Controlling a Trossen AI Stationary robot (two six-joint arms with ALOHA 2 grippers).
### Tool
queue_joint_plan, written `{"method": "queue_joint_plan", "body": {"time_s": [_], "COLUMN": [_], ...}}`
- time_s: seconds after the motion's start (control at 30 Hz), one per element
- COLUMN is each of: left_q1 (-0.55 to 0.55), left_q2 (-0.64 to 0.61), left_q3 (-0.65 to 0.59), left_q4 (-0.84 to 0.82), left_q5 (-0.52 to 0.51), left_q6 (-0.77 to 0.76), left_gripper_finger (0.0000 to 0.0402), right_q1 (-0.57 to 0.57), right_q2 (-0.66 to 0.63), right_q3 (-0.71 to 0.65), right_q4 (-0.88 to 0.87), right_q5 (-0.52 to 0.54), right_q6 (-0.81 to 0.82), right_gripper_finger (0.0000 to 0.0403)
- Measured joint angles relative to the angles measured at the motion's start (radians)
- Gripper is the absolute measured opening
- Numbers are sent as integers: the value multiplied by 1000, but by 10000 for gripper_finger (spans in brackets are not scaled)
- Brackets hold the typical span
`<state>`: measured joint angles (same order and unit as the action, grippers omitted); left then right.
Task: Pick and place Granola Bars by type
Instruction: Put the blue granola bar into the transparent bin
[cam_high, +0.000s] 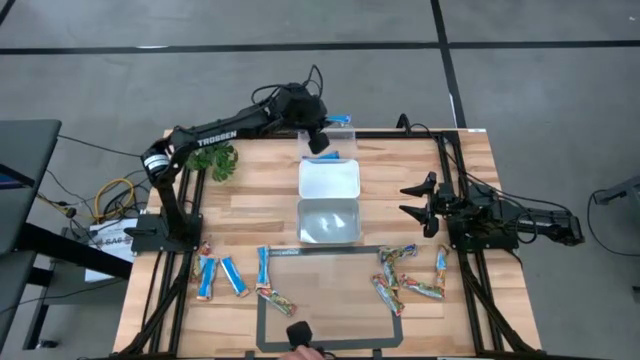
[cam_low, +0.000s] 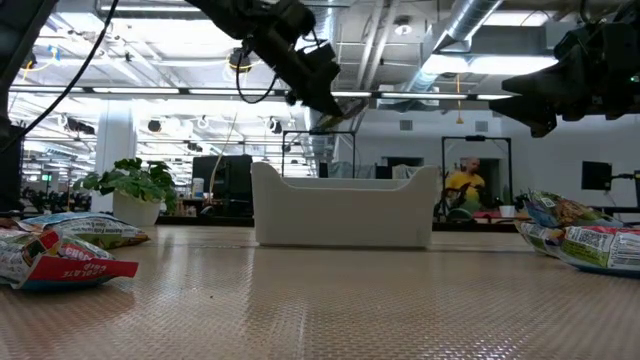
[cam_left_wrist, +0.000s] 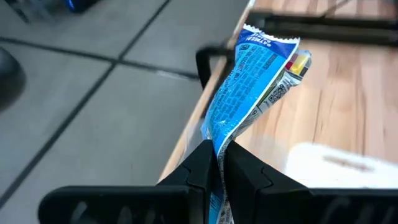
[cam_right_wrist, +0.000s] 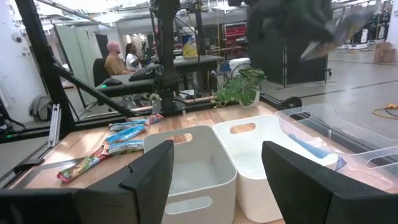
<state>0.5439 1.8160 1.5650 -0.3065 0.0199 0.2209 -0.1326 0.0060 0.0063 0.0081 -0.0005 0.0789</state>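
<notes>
My left gripper (cam_high: 322, 143) reaches over the table's far edge and is shut on a bright blue granola bar (cam_left_wrist: 258, 74), above a clear tub (cam_right_wrist: 339, 134) that has a blue bar (cam_right_wrist: 310, 147) lying in it. Blue bars (cam_high: 232, 275) lie at the near left of the table. Multicoloured bars (cam_high: 400, 278) lie at the near right. My right gripper (cam_high: 412, 198) waits open at the right side, touching nothing. My left gripper pinches the blue bar by one crimped end of its wrapper (cam_left_wrist: 219, 138) between its two fingertips. The fingers slant down toward the far edge and lie along the bar. The bar sticks out past the fingertips, lifted clear of table and tubs.
Two white tubs (cam_high: 328, 180) (cam_high: 328, 222) stand in a row mid-table, nearer than the clear one. A potted plant (cam_high: 220, 160) sits at the far left. A black-framed mat (cam_high: 265, 310) covers the near middle. People sit in the room behind.
</notes>
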Motion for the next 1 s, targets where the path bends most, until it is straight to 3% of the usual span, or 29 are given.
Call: {"method": "queue_joint_plan", "body": {"time_s": [0.17,0.33,0.6,0.83,1.0], "left_q1": [8,21,43,50,58], "left_q2": [2,27,122,138,138], "left_q3": [-73,-123,-124,-123,-123], "left_q4": [-16,-25,-12,-20,-24], "left_q5": [-1,14,84,42,72], "left_q6": [-12,-135,-266,-262,-266], "left_gripper_finger": [27,27,27,29,61], "right_q1": [0,0,0,0,0], "right_q2": [0,0,0,0,0], "right_q3": [0,0,0,0,0], "right_q4": [0,0,0,0,0], "right_q5": [0,0,-1,-1,0], "right_q6": [0,0,0,0,0], "right_gripper_finger": [240,240,240,240,240]}}
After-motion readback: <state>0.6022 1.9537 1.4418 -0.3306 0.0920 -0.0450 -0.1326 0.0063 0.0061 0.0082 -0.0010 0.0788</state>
